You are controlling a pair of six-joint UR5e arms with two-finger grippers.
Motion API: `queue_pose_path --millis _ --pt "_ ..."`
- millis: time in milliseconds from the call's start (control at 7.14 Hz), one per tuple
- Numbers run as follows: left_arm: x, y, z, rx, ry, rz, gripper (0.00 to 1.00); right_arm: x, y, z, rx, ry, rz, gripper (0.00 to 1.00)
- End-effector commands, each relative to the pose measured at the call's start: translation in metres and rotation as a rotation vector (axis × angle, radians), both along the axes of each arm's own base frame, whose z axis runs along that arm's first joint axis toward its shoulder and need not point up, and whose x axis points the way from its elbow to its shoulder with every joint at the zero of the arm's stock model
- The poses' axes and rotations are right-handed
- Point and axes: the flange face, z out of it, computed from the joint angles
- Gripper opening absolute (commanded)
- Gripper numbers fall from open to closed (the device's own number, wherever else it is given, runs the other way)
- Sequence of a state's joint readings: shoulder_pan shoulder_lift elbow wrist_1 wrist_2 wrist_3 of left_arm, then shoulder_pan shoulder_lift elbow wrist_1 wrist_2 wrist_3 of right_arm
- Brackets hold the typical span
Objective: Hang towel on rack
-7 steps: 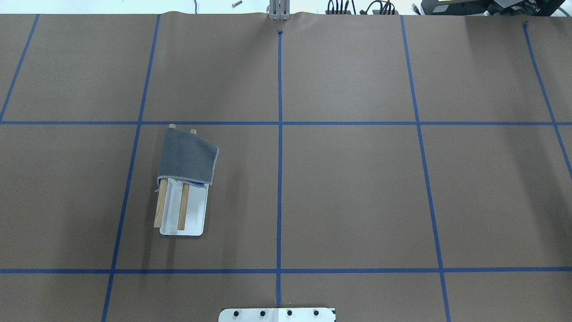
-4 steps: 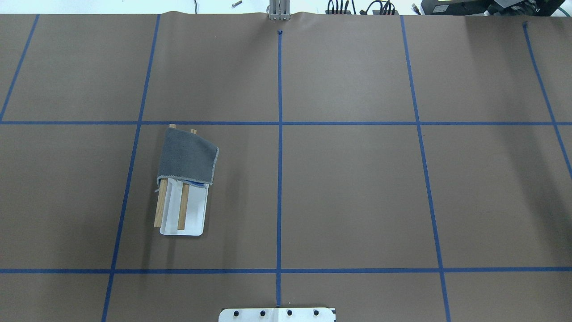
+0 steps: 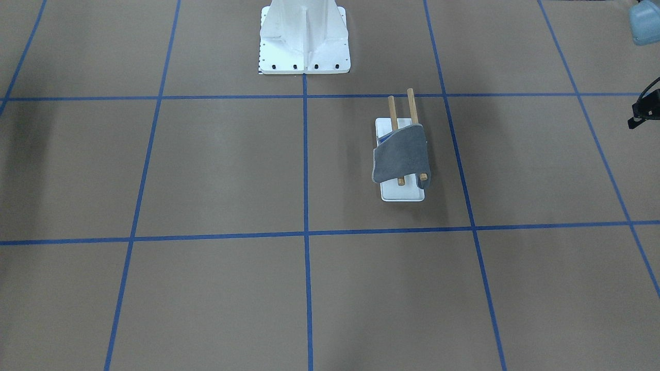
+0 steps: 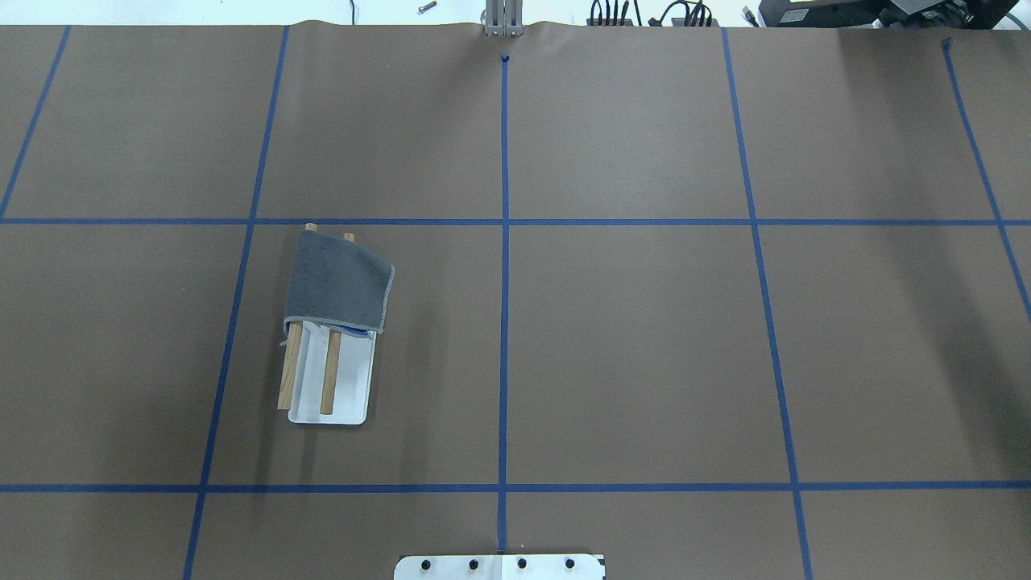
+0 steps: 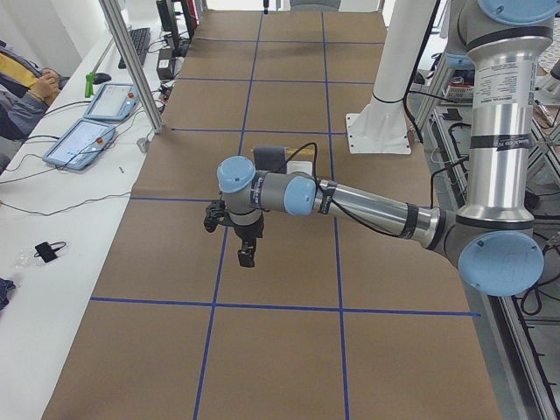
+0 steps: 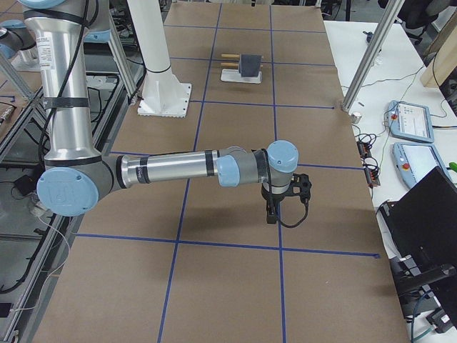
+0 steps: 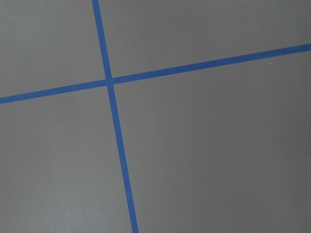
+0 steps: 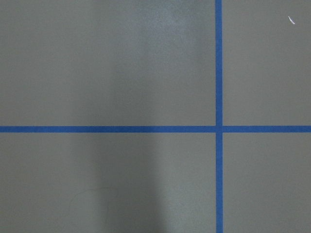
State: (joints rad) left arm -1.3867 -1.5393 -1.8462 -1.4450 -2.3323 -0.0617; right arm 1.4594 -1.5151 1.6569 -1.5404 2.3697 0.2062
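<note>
Towel [image 4: 338, 282] lay draped over both dowels of the rack [image 4: 355, 396], bunched toward the end away from the robot and hanging lower on one side. Left gripper [image 5: 248, 255] and right gripper [image 6: 272, 213] hung over bare table, well apart from it; jaw width could not be told for either. Hanging step judged done; next calls only for keeping clear, or evening the drape.
</note>
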Motion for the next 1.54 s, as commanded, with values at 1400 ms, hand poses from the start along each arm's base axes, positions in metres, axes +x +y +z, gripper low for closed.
queue_pose_path --millis 1400 --pt "-0.001 0.001 0.012 -0.027 0.005 -0.003 0.98 -0.028 0.055 -0.053 0.026 0.081 -0.078 1.0"
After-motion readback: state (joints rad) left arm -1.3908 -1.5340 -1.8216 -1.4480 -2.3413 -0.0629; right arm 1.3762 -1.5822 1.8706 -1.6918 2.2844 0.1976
